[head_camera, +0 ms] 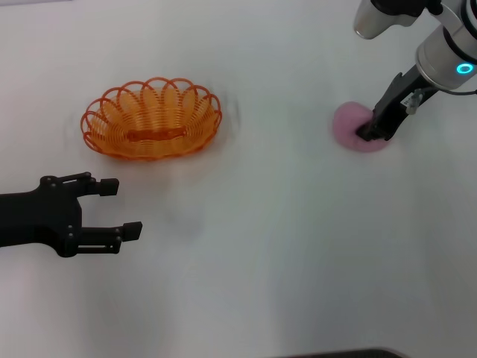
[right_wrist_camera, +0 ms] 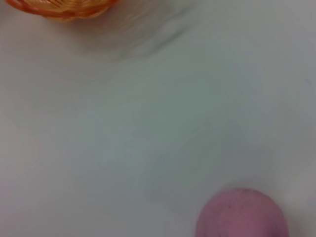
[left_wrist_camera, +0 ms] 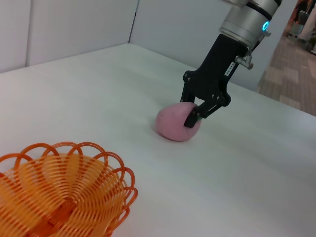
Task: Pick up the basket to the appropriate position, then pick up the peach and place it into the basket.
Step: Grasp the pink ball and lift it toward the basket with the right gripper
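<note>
Orange wire makes up the basket (head_camera: 152, 118) you see toward the left of the head view, sitting upright on the white desk (head_camera: 261, 246) with its scalloped rim clear of everything around it. Your left gripper (head_camera: 119, 209) hangs just nearer to you than the basket, off its near left edge and not touching it, with the jaws spread apart and nothing between them. Bare desk separates those jaws from the basket's rim.

Well apart, toward the right of the head view, the pink peach (head_camera: 356, 127) rests on the desk. Your right gripper (head_camera: 370, 134) is down on it, coming in at a slant from the far right; in the left wrist view you can see the jaws (left_wrist_camera: 197, 116) set around the top of the peach (left_wrist_camera: 175, 126), one finger (left_wrist_camera: 191, 118) pressed against its near side. The jaws look clamped on the peach, which is in contact with the desk surface.

Between the basket and the peach you have a broad stretch of bare white desk with nothing on it. The right wrist view shows the peach (right_wrist_camera: 243, 213) close under the camera and a sliver of the basket (right_wrist_camera: 61, 7) far across that open stretch. In the left wrist view the far desk edge (left_wrist_camera: 276, 96) lies beyond the peach, with flooring past it.
</note>
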